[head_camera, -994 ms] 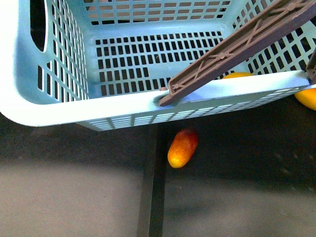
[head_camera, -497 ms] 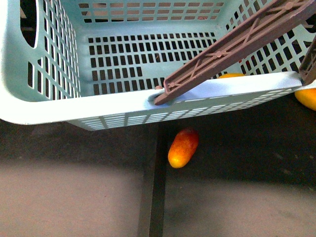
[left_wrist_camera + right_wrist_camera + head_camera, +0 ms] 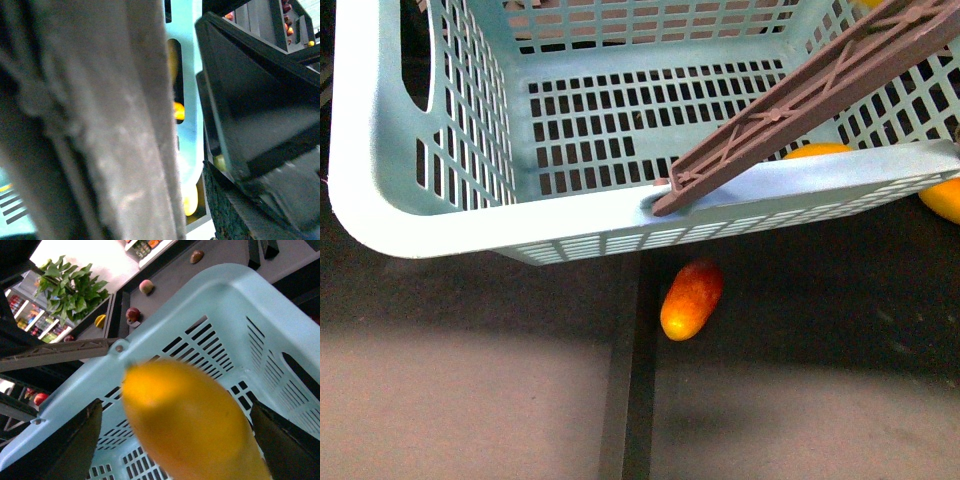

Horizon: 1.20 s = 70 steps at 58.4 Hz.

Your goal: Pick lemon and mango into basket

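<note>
The right gripper (image 3: 182,442) pinches the mango (image 3: 185,415), a smooth, plain yellow-orange fruit that is blurred and close, with the open mint-teal basket (image 3: 235,305) behind it. The left gripper (image 3: 202,150) sits beside the brown handle (image 3: 800,100), and I cannot tell its grip.

The right pincer (image 3: 180,445) has black fingers (image 3: 75,445) — broad, wedge-shaped.

The dark table (image 3: 470,400) carries a red-blushed mango (image 3: 691,300) beside a black seam (image 3: 628,390), and a yellow-orange fruit (image 3: 942,198) at its right edge.
</note>
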### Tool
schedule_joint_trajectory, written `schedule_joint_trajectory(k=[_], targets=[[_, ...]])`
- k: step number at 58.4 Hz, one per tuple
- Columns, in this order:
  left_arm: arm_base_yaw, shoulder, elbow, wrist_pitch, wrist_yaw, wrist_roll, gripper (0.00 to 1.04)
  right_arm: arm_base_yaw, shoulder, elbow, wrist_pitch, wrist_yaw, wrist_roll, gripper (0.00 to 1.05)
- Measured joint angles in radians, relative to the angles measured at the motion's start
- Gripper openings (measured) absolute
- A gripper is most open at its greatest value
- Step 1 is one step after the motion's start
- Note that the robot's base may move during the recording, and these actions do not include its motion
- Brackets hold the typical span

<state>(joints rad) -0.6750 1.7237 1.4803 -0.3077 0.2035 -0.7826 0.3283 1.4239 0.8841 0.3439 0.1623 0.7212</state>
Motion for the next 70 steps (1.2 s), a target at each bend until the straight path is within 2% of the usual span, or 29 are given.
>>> schedule_joint_trajectory(k=[4,8,16,17,20,23,28,33,41,48,57,61,70], targets=[[0.0,0.0,0.0,0.0,0.0,0.0,0.27,-0.016,-0.056,-0.029,-0.058,0.045,-0.004,0.96],[0.0,0.001,-0.001,-0.001,0.004,-0.01,0.27,-0.031,-0.152,-0.068,-0.211,0.178,-0.019,0.96],[0.001,0.001,-0.001,-0.001,-0.013,-0.005,0.27,-0.044,-0.319,-0.146,-0.391,0.336,-0.036,0.96],[0.002,0.001,-0.001,-0.001,-0.012,-0.006,0.27,-0.048,-0.33,-0.15,-0.383,0.329,-0.051,0.96],[0.001,0.001,-0.001,-0.001,-0.008,-0.007,0.27,-0.082,-0.374,-0.25,-0.129,0.164,-0.209,0.85],[0.001,0.001,-0.001,-0.001,-0.004,-0.006,0.27,-0.101,-0.401,-0.338,0.039,0.08,-0.369,0.76],[0.001,0.001,-0.001,-0.001,0.0,-0.008,0.27,-0.126,-0.444,-0.447,0.182,0.026,-0.549,0.62],[0.001,0.001,-0.001,-0.001,0.0,-0.006,0.27,-0.154,-0.492,-0.515,0.218,0.006,-0.636,0.48],[0.001,0.001,-0.001,-0.001,0.002,-0.006,0.27,-0.187,-0.553,-0.599,0.231,-0.024,-0.686,0.27],[0.001,0.001,-0.001,-0.001,0.002,-0.006,0.27,-0.215,-0.618,-0.666,0.232,-0.053,-0.701,0.04],[0.002,0.001,-0.001,-0.001,-0.006,-0.006,0.27,-0.24,-0.688,-0.721,0.222,-0.08,-0.712,0.02],[0.002,0.001,-0.001,-0.001,-0.007,-0.005,0.27,-0.294,-0.724,-0.745,0.208,-0.151,-0.715,0.02],[0.001,0.001,-0.001,-0.001,-0.004,-0.006,0.27,-0.324,-0.798,-0.785,0.174,-0.16,-0.715,0.02]])
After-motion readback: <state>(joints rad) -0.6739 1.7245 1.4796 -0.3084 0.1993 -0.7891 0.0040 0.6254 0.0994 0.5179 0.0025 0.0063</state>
